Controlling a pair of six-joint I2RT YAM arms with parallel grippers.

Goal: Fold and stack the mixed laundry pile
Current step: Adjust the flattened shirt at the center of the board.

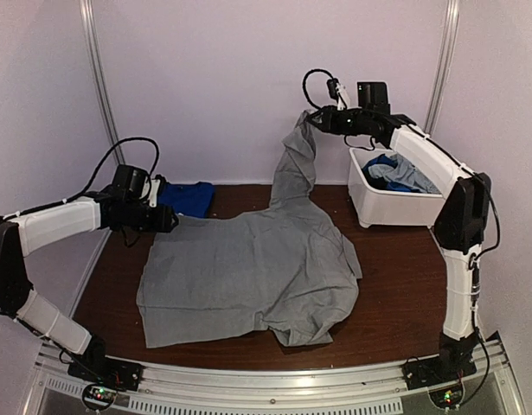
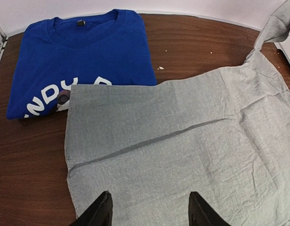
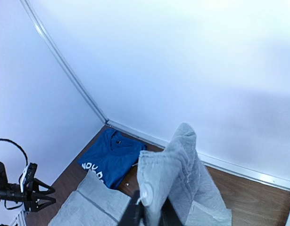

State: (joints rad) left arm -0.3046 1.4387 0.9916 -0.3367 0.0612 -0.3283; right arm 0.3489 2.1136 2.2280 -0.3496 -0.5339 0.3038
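Note:
A large light-grey garment lies spread on the brown table. My right gripper is shut on one corner of it and holds that corner high, so a grey strip hangs from the fingers. My left gripper is open and empty, low over the garment's far left edge. A folded royal-blue shirt with white print lies flat at the back left, its near edge partly under the grey cloth. It also shows in the right wrist view.
A white plastic bin at the back right holds more blue and grey cloth. Walls close in the back and both sides. The table's front edge meets a metal rail.

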